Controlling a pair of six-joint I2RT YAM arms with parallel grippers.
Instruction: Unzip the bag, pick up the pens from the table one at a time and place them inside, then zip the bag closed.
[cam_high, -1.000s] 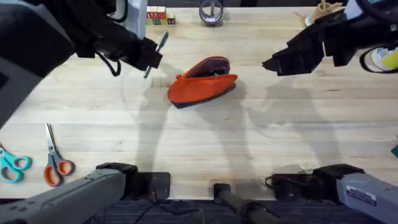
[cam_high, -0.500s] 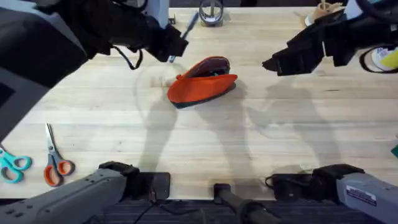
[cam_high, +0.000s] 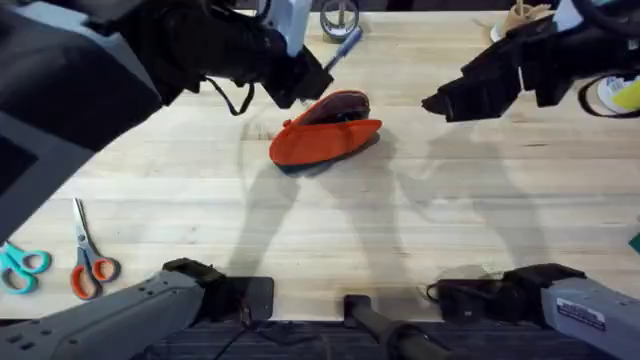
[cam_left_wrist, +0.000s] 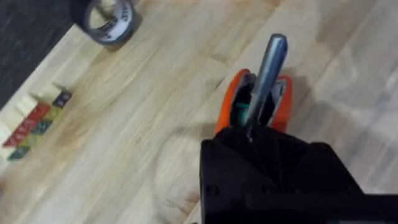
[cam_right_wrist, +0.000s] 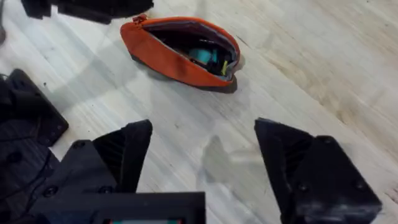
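Lying unzipped at the table's (cam_high: 420, 240) centre, the orange bag (cam_high: 325, 137) gapes; at its ten o'clock the left gripper (cam_high: 318, 72) clamps the silver pen (cam_left_wrist: 266, 74), while the right gripper (cam_right_wrist: 202, 158) hovers spread wide, empty, at two o'clock.

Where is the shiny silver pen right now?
The silver pen is up in the air, held in the left gripper. In the overhead view it sits just above the open orange bag, near the table's far edge.
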